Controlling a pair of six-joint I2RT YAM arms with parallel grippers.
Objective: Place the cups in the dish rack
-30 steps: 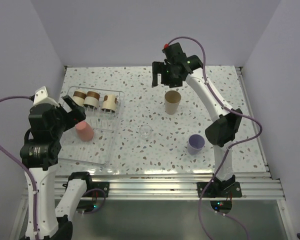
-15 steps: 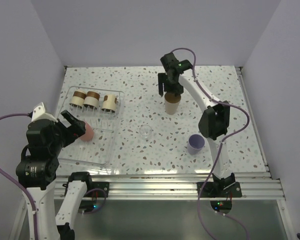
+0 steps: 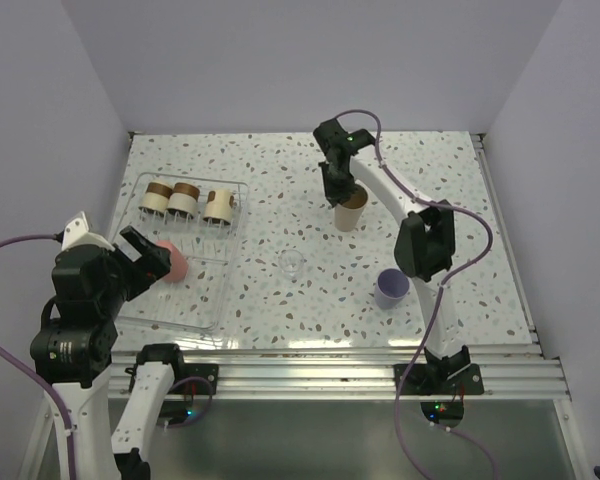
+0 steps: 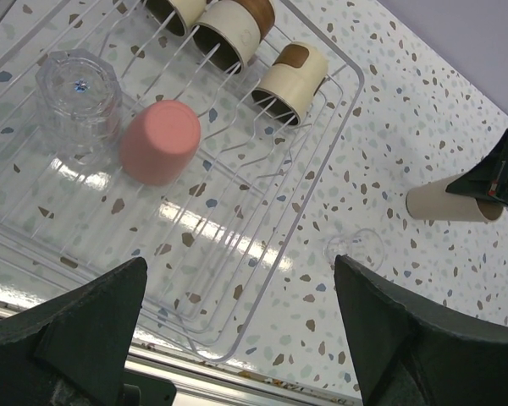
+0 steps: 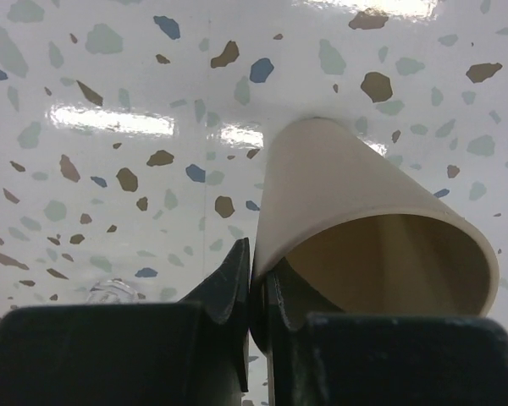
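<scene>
- The right gripper [image 5: 250,262], open and high a second ago, now pinches the rim of the tall beige cup [image 5: 364,220] on the speckled tabletop [image 3: 280,180].
- The left gripper [image 4: 241,279] stays wide open, pulled back from the coral-red cup [image 4: 159,141] in the clear plastic dish rack [image 4: 220,254].

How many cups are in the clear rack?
5. Along the far end: left cream cup, middle cream cup, right cream cup. Nearer: pink cup beside clear cup. None seems hidden.
</scene>
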